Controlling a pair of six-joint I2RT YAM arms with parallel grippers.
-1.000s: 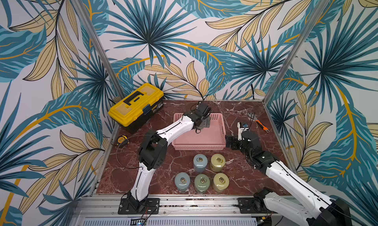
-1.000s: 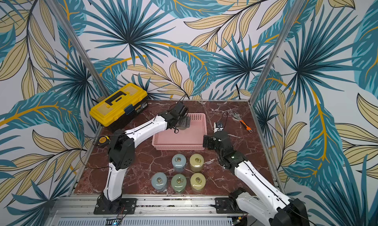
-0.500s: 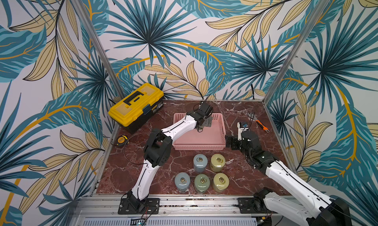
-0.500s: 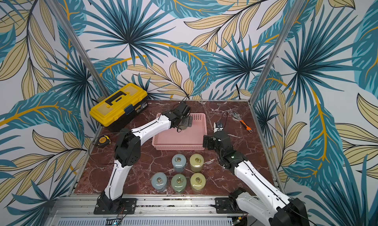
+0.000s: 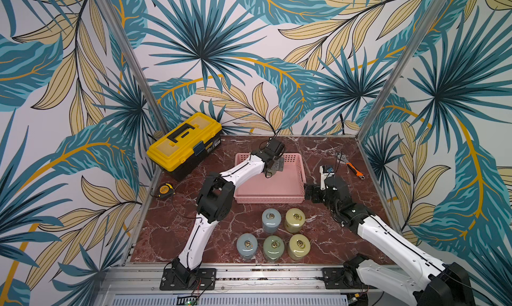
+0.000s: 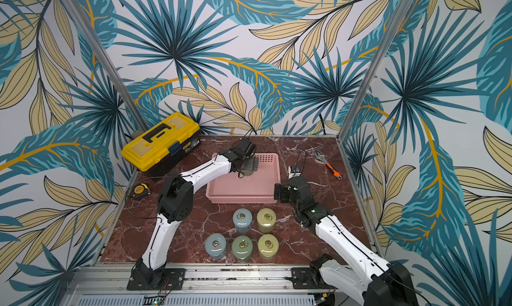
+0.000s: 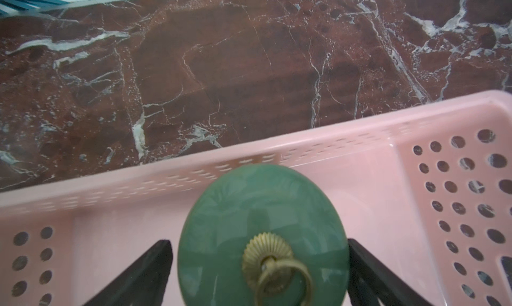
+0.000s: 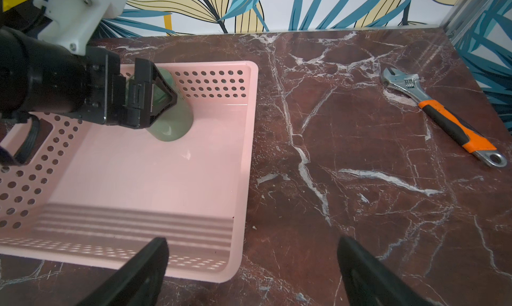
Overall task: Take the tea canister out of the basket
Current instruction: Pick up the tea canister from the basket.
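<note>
Tea canister, a green glazed cylinder with domed lid and brass ring pull (image 7: pixel 260 202), is standing upright inside the shallow rectangular pink plastic basket with perforated sides (image 5: pixel 268 199), close to its far wall. Red-brown veined marble tabletop (image 5: pixel 160 227) is carrying everything. The basket is sitting mid-table, holding nothing else. Five other lidded canisters, blue, green and yellow (image 5: pixel 273 247), are standing in two rows on the marble just in front of it. Left gripper (image 7: pixel 257 243) is reaching down over the tea canister, jaws spread wide, one black finger (image 7: pixel 149 268) flanking each side of the lid; no squeeze is showing. Right gripper (image 8: pixel 252 243), likewise released and empty, is idling outside the basket's near right corner, well apart from the tea canister. Key relation: the canister's long axis is running vertical, directly beneath the left gripper and between its fingers, so the left arm is the nearer; closing, then lifting straight up over the wall, is looking like the move to come
</note>
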